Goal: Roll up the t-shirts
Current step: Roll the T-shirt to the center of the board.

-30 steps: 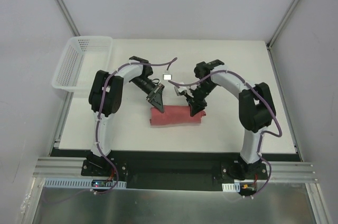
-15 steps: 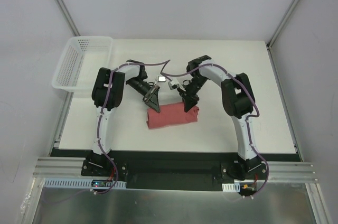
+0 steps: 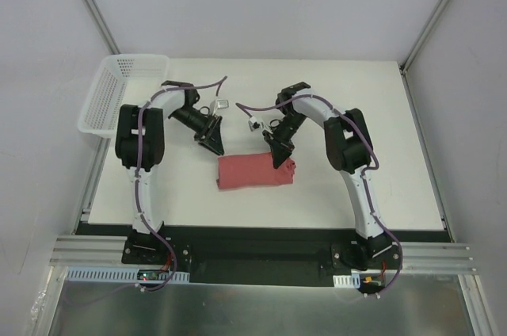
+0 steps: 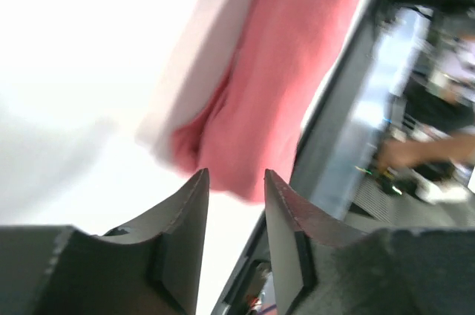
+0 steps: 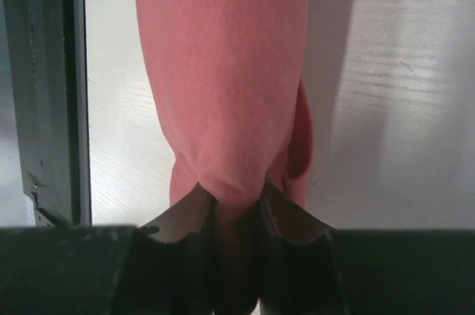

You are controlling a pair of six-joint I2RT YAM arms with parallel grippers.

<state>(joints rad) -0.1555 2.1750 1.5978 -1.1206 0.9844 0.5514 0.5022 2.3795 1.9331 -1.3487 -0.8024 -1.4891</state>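
From above, the rolled t-shirt (image 3: pixel 253 171) lies on the white worktop (image 3: pixel 372 130) between the arms. Only the right wrist view shows the right tool (image 5: pixel 236 193) clenched on a fold at the roll's end. The left wrist view shows the left tool (image 4: pixel 234 177) released, its gap bare, with the roll just beyond.

You are looking down on a white rectangular table top (image 3: pixel 372 154). At its far-left corner sits a white perforated plastic basket (image 3: pixel 111 94), upright and reaching past the table's left edge. Along the table's near edge runs a flat black base plate (image 3: pixel 253 239), with silver aluminium rails (image 3: pixel 444 257) just nearer you. Plain grey walls (image 3: pixel 253 3) stand behind the table and on both its sides.
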